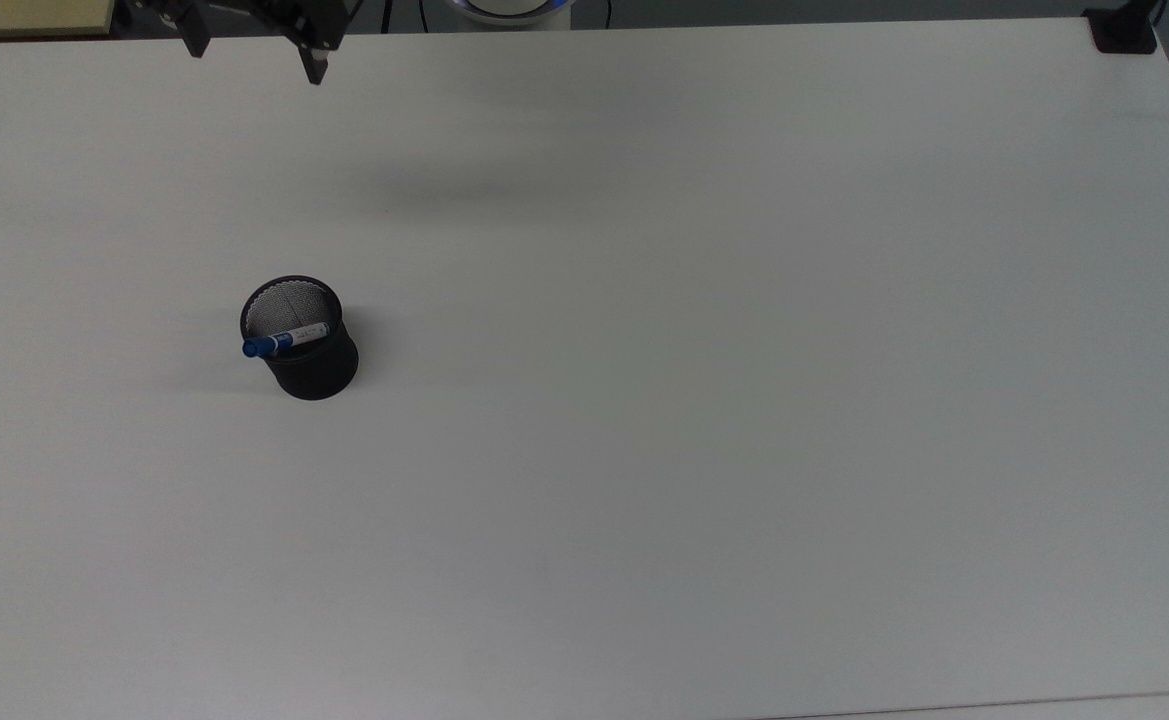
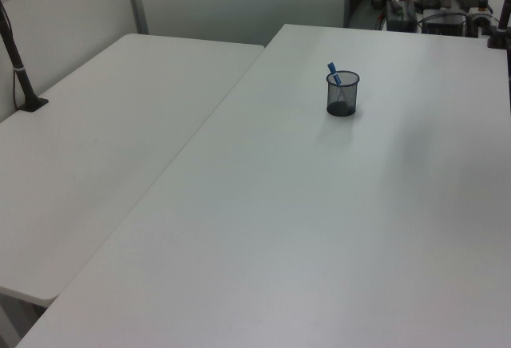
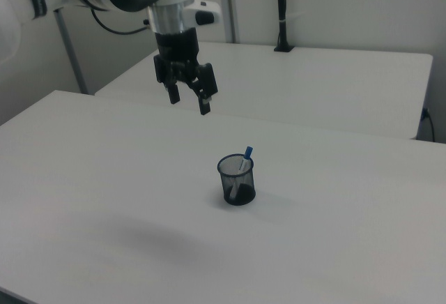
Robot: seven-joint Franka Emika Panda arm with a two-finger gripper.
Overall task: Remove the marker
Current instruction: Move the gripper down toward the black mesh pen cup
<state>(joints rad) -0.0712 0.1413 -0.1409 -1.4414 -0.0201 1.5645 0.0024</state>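
Observation:
The marker (image 1: 286, 339) has a white barrel and a blue cap. It leans inside a black mesh cup (image 1: 312, 362) with its blue cap sticking out over the rim. In the left view the marker (image 2: 334, 75) pokes up from the cup (image 2: 342, 95); in the right view the marker (image 3: 245, 157) does the same from the cup (image 3: 237, 180). My gripper (image 1: 255, 52) hangs open at the top view's upper left edge, far from the cup. In the right view the gripper (image 3: 189, 99) is high above the table, up and left of the cup, holding nothing.
The white table (image 1: 704, 400) stretches wide around the cup. A second white table (image 2: 96, 140) adjoins it in the left view. A black post base (image 1: 1124, 35) stands at the top view's upper right corner.

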